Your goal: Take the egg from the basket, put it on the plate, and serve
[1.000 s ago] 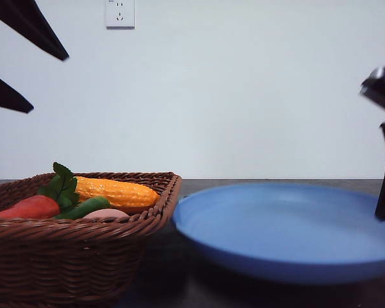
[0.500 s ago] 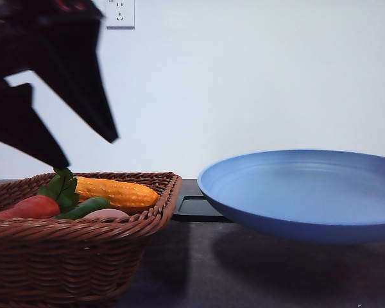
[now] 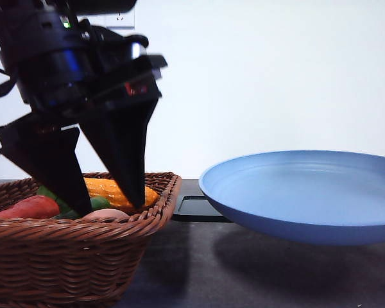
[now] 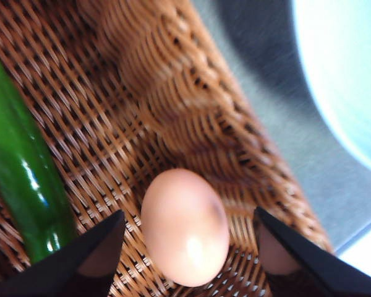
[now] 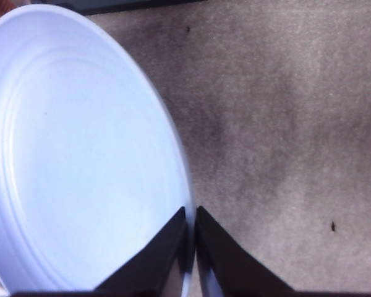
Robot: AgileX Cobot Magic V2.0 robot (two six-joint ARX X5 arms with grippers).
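The pinkish-brown egg (image 4: 185, 226) lies on the floor of the woven basket (image 4: 173, 111), close to its wall. My left gripper (image 4: 189, 212) is open and straddles the egg, one finger on each side, apart from it. From the front, the left gripper (image 3: 109, 206) reaches down into the basket (image 3: 83, 256), and the egg (image 3: 106, 213) peeks over the rim. My right gripper (image 5: 190, 223) is shut on the rim of the light blue plate (image 5: 80, 154). The plate (image 3: 301, 192) hangs level above the table, right of the basket.
In the basket lie a corn cob (image 3: 115, 189), a red vegetable (image 3: 29, 206) and a green pepper (image 4: 18, 179). A flat black tray (image 3: 196, 206) sits on the dark table behind the gap between basket and plate.
My left gripper has come down from the upper left into the basket, over the egg. The plate rose off the table a second ago and has held still since.
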